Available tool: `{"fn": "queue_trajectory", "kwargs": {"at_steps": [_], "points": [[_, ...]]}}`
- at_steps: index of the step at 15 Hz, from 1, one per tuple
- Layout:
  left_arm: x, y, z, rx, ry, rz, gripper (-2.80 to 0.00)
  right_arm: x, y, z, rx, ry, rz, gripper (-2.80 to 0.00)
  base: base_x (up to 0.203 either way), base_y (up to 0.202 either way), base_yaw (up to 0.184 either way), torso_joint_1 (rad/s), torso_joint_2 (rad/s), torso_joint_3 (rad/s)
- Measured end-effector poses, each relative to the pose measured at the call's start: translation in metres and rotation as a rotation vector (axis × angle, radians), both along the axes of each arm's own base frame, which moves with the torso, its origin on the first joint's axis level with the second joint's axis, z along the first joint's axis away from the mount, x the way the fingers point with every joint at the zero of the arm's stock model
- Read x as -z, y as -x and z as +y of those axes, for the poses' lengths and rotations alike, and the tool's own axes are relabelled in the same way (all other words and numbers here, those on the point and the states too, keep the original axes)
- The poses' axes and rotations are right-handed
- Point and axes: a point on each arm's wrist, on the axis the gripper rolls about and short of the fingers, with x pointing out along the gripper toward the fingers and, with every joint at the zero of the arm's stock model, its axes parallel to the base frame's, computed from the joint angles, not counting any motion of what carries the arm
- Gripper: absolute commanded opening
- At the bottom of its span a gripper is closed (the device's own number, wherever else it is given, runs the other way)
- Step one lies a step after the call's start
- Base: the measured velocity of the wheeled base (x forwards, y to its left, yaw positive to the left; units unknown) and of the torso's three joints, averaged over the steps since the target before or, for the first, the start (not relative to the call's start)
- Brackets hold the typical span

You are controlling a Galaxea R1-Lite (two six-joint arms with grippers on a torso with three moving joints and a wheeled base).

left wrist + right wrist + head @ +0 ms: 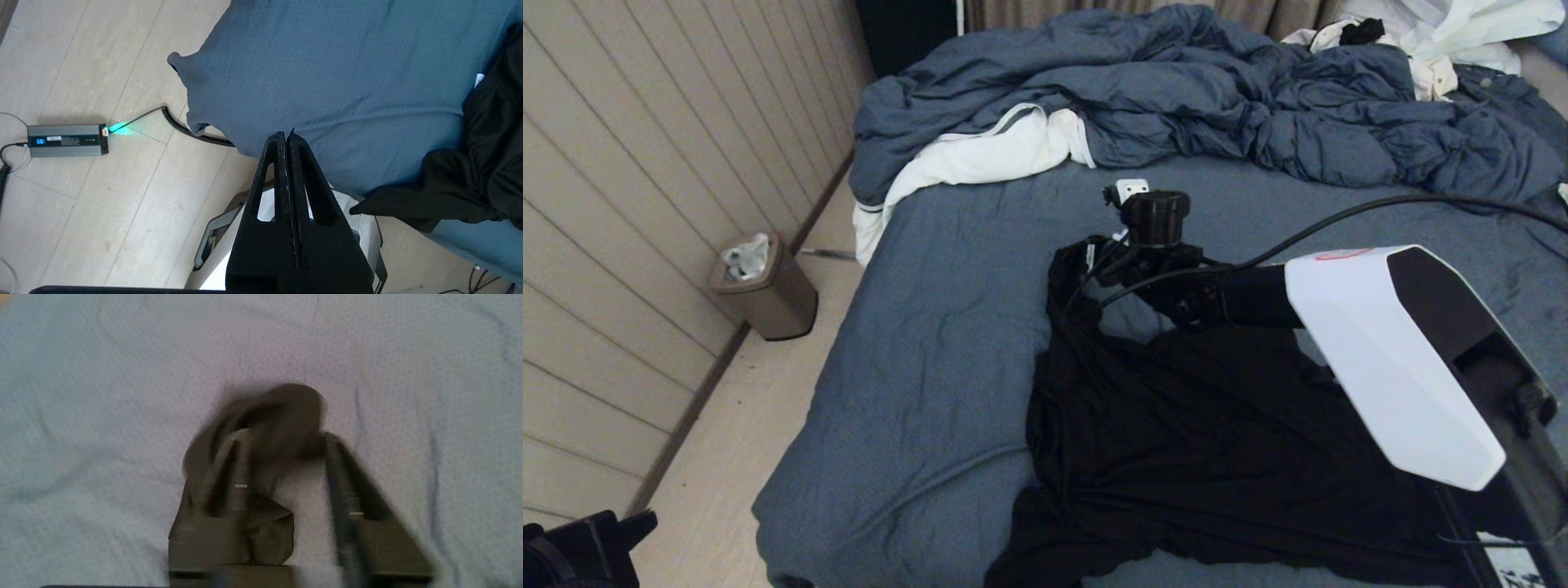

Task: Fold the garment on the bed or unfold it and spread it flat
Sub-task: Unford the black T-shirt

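The black garment lies rumpled on the near right part of the slate-blue bed, with one corner drawn up toward the middle. My right gripper is over that raised corner. In the right wrist view its jaws stand apart, and a bunch of the garment drapes across the fingertips above the sheet. My left gripper is shut and empty, parked low beside the bed's near left corner. From there the garment's hem shows hanging over the bed's edge.
A puffy blue-grey duvet is heaped across the far side of the bed, with a white cloth at its left end. A bin stands against the panelled wall. A power unit and its coiled cable lie on the floor.
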Motion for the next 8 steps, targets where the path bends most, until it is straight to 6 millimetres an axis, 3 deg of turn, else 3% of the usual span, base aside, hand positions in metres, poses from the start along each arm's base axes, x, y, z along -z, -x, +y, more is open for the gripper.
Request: {"fn": "queue_trajectory", "kwargs": {"at_steps": [4, 8], "points": [[0.000, 0.001, 0.001, -0.006, -0.002, -0.005, -2.80, -0.007, -0.003, -0.013, 0.032, -0.007, -0.022, 0.00, 0.000, 0.000, 0.000, 0.000, 0.00, 0.000], [-0.014, 0.000, 0.000, -0.022, -0.008, 0.004, -2.80, -0.037, 0.009, -0.034, 0.090, -0.028, -0.021, 0.00, 0.000, 0.000, 0.000, 0.000, 0.00, 0.000]]}}
